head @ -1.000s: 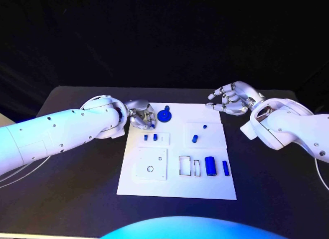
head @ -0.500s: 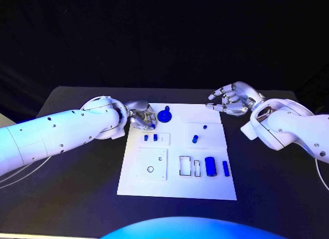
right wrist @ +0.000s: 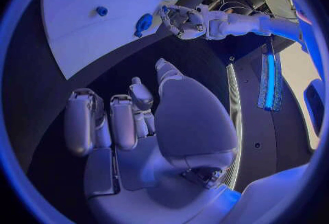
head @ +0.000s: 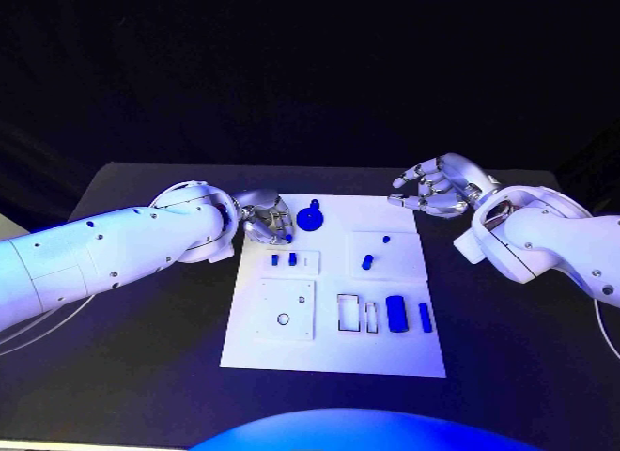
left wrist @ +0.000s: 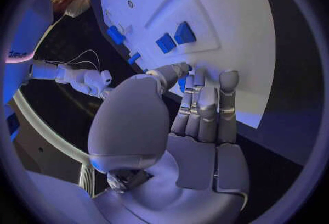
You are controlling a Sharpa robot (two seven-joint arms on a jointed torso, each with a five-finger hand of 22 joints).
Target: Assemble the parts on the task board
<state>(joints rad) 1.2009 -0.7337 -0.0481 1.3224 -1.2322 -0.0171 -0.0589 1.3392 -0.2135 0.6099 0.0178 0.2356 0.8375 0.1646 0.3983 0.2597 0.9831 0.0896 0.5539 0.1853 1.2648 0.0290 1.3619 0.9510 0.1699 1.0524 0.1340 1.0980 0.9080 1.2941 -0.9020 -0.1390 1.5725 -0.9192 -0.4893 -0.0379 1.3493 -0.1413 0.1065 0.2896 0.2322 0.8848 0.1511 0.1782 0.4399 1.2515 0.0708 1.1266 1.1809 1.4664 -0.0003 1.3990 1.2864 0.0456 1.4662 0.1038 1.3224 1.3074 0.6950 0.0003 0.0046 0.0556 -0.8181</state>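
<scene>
The white task board (head: 334, 352) lies in the middle of the black table. A round blue part with a stem (head: 312, 219) stands near the board's far edge. My left hand (head: 267, 218) hovers just to its left, fingertips over the board. In the left wrist view the left hand's fingers (left wrist: 205, 103) are curled, with the thumb reaching toward their tips. A sliver of blue (left wrist: 182, 83) shows between thumb and fingers, and I cannot tell whether it is held. My right hand (head: 439, 188) hangs off the board's far right corner, loosely curled and empty (right wrist: 137, 119).
Two small blue pieces (head: 283, 258) sit in a raised plate on the board's left. Small pegs (head: 368, 262) stand in the plate on the right. A blue cylinder (head: 395, 313) and a thin bar (head: 426, 317) lie beside rectangular slots nearer me. Bare black table (head: 134, 348) surrounds the board.
</scene>
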